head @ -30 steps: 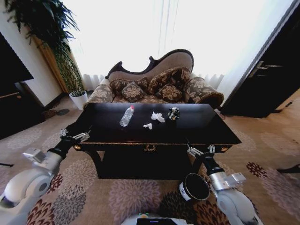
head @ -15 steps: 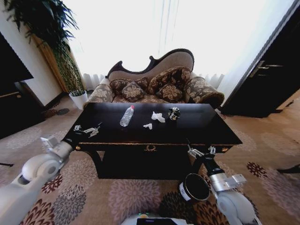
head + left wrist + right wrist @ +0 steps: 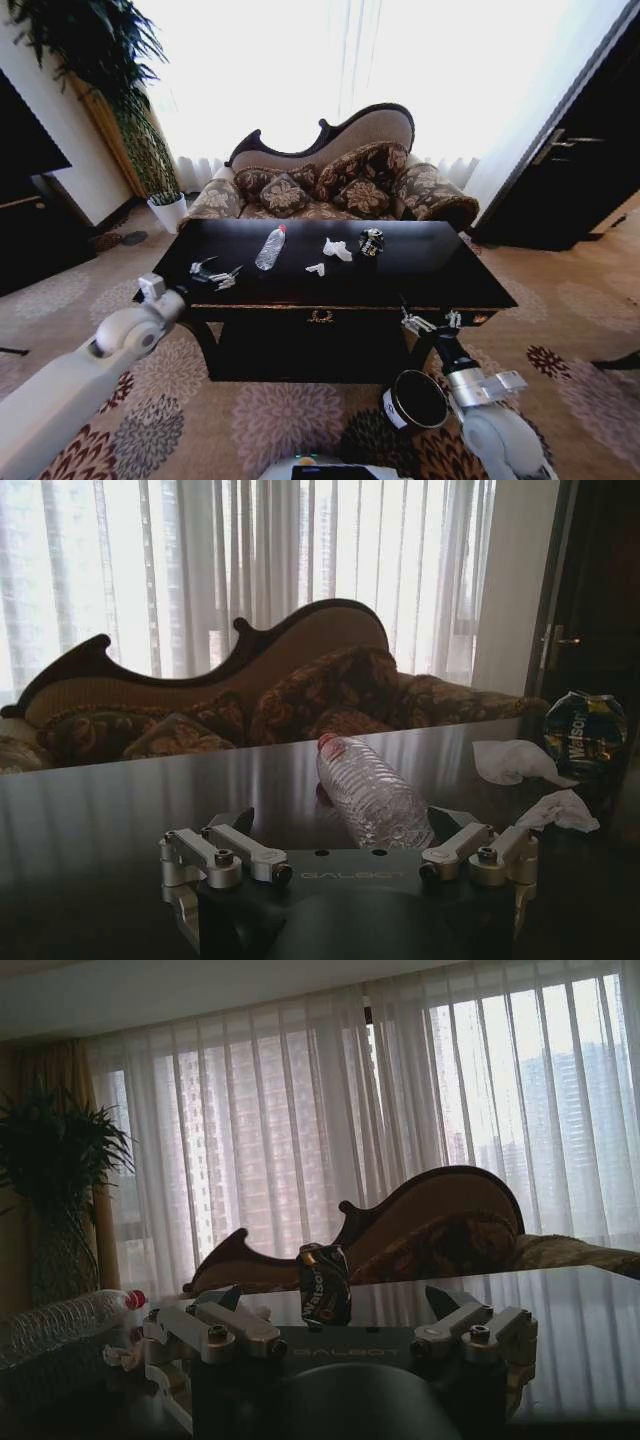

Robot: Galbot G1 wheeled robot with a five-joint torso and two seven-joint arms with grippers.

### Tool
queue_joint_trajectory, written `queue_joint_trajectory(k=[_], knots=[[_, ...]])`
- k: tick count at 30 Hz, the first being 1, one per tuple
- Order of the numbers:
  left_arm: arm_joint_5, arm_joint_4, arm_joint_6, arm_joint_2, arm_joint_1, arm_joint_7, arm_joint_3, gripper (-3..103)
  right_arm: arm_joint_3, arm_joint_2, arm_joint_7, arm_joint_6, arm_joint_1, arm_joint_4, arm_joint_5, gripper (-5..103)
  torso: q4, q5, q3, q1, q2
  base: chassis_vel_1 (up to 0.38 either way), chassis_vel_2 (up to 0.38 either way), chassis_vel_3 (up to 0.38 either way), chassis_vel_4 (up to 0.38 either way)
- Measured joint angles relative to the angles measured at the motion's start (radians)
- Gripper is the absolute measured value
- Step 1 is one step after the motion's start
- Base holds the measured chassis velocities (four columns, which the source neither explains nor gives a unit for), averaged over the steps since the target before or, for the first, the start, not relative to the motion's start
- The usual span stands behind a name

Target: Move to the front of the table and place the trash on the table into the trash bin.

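Head view gives you crumpled white paper wads [image 3: 336, 249] and a dark shiny crushed lump [image 3: 371, 242] mid-table on the glossy black table [image 3: 440, 270], beside a clear ribbed bottle [image 3: 270, 248]. Your left gripper [image 3: 214, 273] hovers over the table's left end, fingers wide. Your right gripper [image 3: 430, 322] sits spread at the front edge, above the round dark trash bin [image 3: 414, 399].

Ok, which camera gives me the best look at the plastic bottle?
The left wrist view: the bottle lies on its side just beyond the open left gripper, red cap away. The head view shows it small; the right wrist view catches it dimly at the edge.
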Motion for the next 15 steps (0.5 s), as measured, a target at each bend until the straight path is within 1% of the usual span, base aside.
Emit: queue_joint_trajectory(k=[3, 4, 7, 8, 15], knots=[[0.004, 0.021, -0.002, -0.014, -0.048, 0.001, 0.055, 98, 0.005, -0.004, 0.0, 0.0, 0.003, -0.003, 0.004, 100, 0.0002, -0.0001, 0.0, 0.0, 0.0, 0.0, 0.0, 0.0, 0.0], [0.004, 0.021, -0.002, -0.014, -0.048, 0.001, 0.055, 98, 0.005, -0.004, 0.0, 0.0, 0.003, -0.003, 0.004, 100, 0.0002, -0.0001, 0.0, 0.0, 0.0, 0.0, 0.0, 0.0, 0.0], [0.013, 0.055, -0.007, -0.026, -0.104, 0.009, 0.117, 97, 0.007, -0.006, 0.0, 0.0, 0.006, -0.004, 0.005, 100, 0.0001, 0.0, 0.0, 0.0, 0.0, 0.0, 0.0, 0.0, 0.0], [0.013, 0.055, -0.007, -0.026, -0.104, 0.009, 0.117, 97, 0.007, -0.006, 0.0, 0.0, 0.006, -0.004, 0.005, 100, 0.0001, 0.0, 0.0, 0.0, 0.0, 0.0, 0.0, 0.0, 0.0], [0.024, 0.129, -0.019, -0.044, -0.192, 0.03, 0.209, 96, 0.012, -0.008, 0.0, -0.002, 0.003, -0.004, 0.012, 100, 0.0002, 0.0, 0.0, 0.0, 0.0, 0.0, 0.0, 0.0, 0.0]])
